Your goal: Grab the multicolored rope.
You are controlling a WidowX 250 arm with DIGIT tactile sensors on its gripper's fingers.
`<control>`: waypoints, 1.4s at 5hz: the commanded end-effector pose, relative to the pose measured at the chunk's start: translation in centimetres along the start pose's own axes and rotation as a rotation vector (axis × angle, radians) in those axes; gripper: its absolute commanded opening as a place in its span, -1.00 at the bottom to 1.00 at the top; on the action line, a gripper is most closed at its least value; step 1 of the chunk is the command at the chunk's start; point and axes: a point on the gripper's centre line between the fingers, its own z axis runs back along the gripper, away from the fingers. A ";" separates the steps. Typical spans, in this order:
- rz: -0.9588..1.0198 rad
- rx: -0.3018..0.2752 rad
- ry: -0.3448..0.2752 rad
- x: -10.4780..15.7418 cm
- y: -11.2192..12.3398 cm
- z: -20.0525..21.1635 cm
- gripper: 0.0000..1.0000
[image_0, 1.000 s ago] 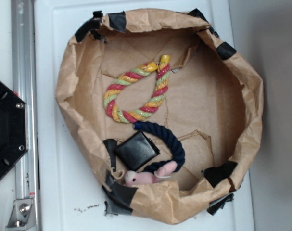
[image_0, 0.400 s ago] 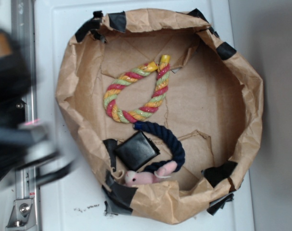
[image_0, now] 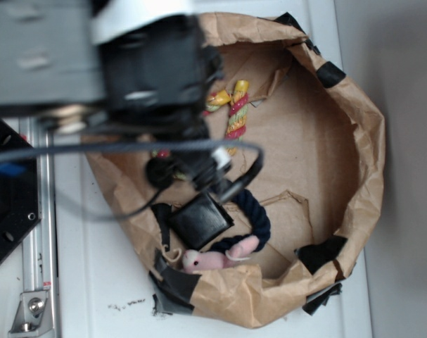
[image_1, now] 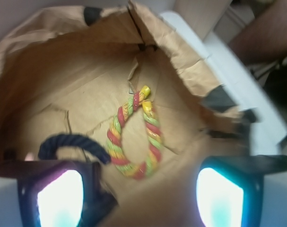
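Brown paper basin (image_0: 354,141): now overhung by gripper (image_1: 141,191), absent earlier; fingers (image_1: 60,196) spread wide above unmoved multicolored rope (image_1: 150,137).

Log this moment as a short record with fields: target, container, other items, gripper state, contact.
target: multicolored rope, bent in a loop, lying flat
container: brown paper basket, taped rim
other items: dark navy rope beside the loop; black square pad; pink plush toy
gripper state: gripper open, fingers spread wide
contact: none; gripper is above the rope, not touching it
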 end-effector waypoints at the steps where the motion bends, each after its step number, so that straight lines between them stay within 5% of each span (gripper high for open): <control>1: 0.278 -0.027 0.028 0.8 1.0 -3.5 1.00; 4: 0.278 -0.027 0.028 0.8 1.0 -3.5 1.00; 5: 0.347 -0.053 -0.048 1.2 -0.7 -6.4 1.00; 7: 0.507 -0.122 -0.056 1.6 -1.7 -8.8 1.00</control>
